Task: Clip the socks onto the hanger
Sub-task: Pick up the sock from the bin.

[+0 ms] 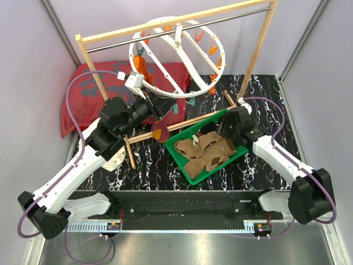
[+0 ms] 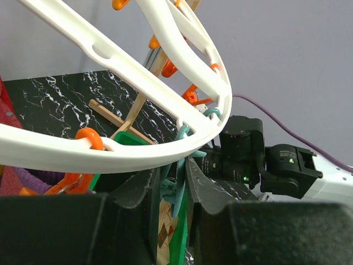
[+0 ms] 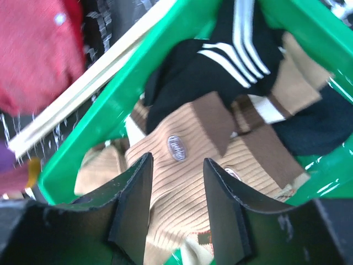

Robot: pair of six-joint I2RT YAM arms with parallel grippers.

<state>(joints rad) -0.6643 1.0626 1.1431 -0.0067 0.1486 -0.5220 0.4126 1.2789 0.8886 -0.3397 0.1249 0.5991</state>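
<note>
**First inspector:** Where do we record the hanger?

**Second inspector:** We find the hanger [image 2: 138,152] hung tilted from the bar of the rack [image 1: 257,54], at the far side of the bench [image 1: 154,172]. A red cushion [image 1: 88,102] lies at the far left. What looks like an orange sock [image 1: 141,65] hangs at the hanger's left rim.

**First inspector:** And the left gripper?

**Second inspector:** We note the left gripper [image 2: 172,182] raised to the hanger's near rim. Its fingers are drawn almost together, with a teal clip pinched between them. The clip [image 2: 177,193], hung from the rim, sits right at the fingertips.

**First inspector:** The right gripper?

**Second inspector:** We find the right gripper [image 3: 176,161] low inside the green basket [image 3: 110,116]. Its fingers are well apart and hold nothing, and it is just over a tan ribbed sock [image 3: 179,215].

**First inspector:** The other socks?

**Second inspector:** We see them heaped in that basket: tan and brown pieces, and a black sock [image 3: 187,72] with white stripes. The basket stands on the bench in front of the rack, right of centre.
</note>
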